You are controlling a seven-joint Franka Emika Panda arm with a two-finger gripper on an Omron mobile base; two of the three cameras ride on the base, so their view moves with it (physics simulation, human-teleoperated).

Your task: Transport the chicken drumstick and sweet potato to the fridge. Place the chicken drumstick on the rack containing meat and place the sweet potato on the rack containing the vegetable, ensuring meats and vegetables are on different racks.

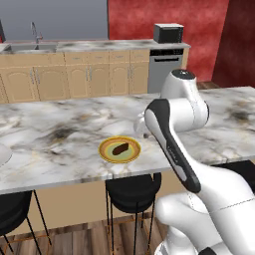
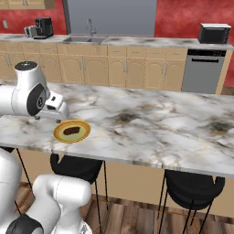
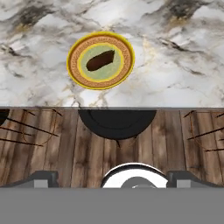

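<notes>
The sweet potato point(image 1: 119, 149) point(image 2: 71, 130) point(image 3: 100, 60), a dark reddish-brown oval, lies alone on a yellow-rimmed plate point(image 1: 103, 150) point(image 2: 56, 133) point(image 3: 73, 61) near the front edge of the marble island counter point(image 1: 50, 134). My gripper point(image 2: 59, 119) point(image 3: 113, 177) hovers just in front of the plate. Its fingertips point(image 3: 43, 177) stand wide apart with nothing between them, so it is open. The chicken drumstick, the fridge and both racks are out of view.
Black stools point(image 1: 132, 191) point(image 2: 192, 185) stand under the island's front edge. Part of a white object point(image 1: 3, 155) sits at the counter's left. Behind are cabinets with a sink point(image 2: 89, 39), a dishwasher point(image 2: 203, 71), a toaster oven point(image 2: 214, 33) and a coffee machine point(image 2: 42, 27).
</notes>
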